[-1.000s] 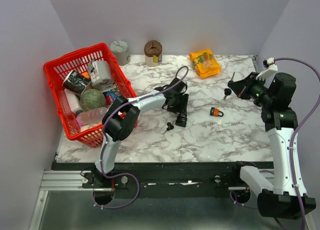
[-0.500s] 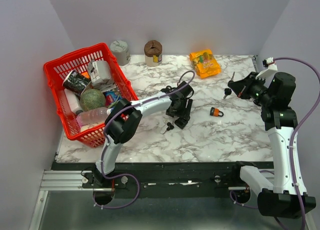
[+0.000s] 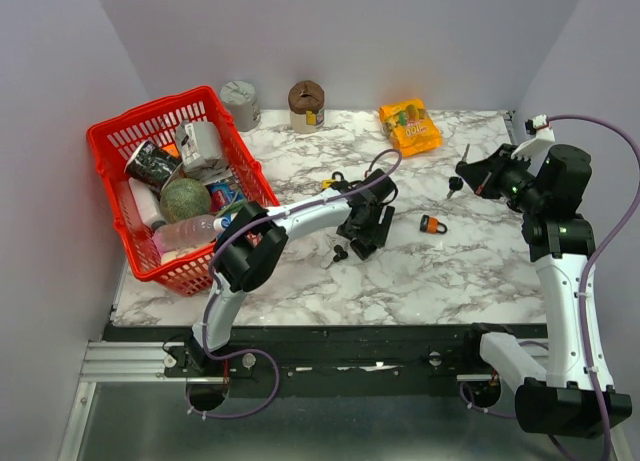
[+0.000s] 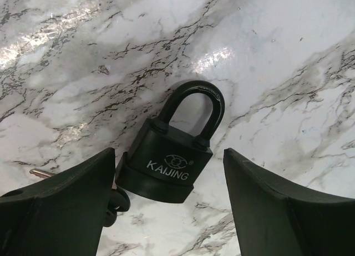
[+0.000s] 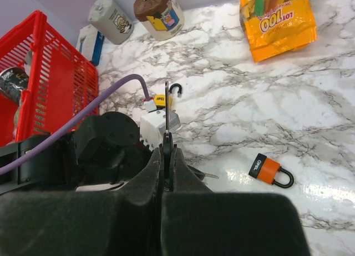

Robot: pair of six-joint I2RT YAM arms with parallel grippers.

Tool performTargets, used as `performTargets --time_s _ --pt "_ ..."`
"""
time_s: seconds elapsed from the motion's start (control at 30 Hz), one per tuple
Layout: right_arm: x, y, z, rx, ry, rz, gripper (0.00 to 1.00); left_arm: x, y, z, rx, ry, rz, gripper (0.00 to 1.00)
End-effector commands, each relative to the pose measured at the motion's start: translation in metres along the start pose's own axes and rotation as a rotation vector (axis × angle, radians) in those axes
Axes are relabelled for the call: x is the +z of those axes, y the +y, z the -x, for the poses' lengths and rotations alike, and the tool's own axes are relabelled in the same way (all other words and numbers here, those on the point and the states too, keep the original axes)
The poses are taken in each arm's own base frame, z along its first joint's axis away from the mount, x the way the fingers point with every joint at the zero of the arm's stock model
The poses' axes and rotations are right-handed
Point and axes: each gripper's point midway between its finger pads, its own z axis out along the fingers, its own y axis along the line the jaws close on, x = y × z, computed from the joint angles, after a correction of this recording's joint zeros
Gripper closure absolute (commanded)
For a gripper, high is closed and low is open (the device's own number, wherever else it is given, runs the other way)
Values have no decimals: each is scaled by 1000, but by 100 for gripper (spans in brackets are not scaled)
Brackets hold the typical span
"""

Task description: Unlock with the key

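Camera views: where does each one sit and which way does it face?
Top external: above and behind the bases, looking down on the marble table; left arm and right arm both show.
Left wrist: faces straight down at the black padlock between the open fingers of the left gripper.
Right wrist: looks over the right gripper, shut on the key, toward the red basket.
Shared: top external and right wrist both show the orange padlock.

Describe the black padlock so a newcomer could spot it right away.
On the marble table, right of the red basket, look mid-table where the left gripper hangs with open fingers. The black padlock lies flat between them, shackle closed. Unlike the orange padlock further right, it is all black with white KAIJING lettering.
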Motion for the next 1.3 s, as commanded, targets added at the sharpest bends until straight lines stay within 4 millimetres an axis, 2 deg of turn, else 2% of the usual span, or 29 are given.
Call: performTargets --time_s 0.0,0.2,0.47,0.67,0.73,0.77,0.83,0.87,0.9,0.97,1.07,1.17,1.2,1.27 --pt "-2 1 1 -8 -2 -7 99 -3 3 -10 39 33 -1 15" --pt "-1 1 0 -4 0 -4 99 3 5 -19 107 55 9 16" --pt "0 0 -1 -2 6 -5 99 12 8 -22 150 65 33 28" --pt "2 -2 -3 2 12 -8 99 23 8 -26 176 96 33 29" --pt "1 -2 -4 3 16 -13 99 28 5 -33 185 124 7 43" --pt "1 -2 -3 2 13 -14 99 29 4 -34 190 129 2 58" --pt "1 -3 -3 6 16 -20 99 31 2 -35 184 142 -18 69" --pt "1 -2 -2 6 15 -19 99 29 -1 -34 178 143 -36 80" --pt "1 -1 -3 10 23 -14 99 27 -4 -31 163 137 -48 86" --pt "2 0 -5 15 33 -4 99 21 -8 -19 126 116 -79 100" --pt "3 1 -9 21 50 3 99 -1 -24 9 41 49 -147 100" --pt "5 3 -13 29 71 14 99 -36 -50 39 -69 -32 -264 100" --pt "5 4 -14 35 84 16 99 -56 -59 56 -95 -85 -324 100" --pt "5 11 -13 33 98 34 99 -80 -71 73 -174 -133 -384 100"
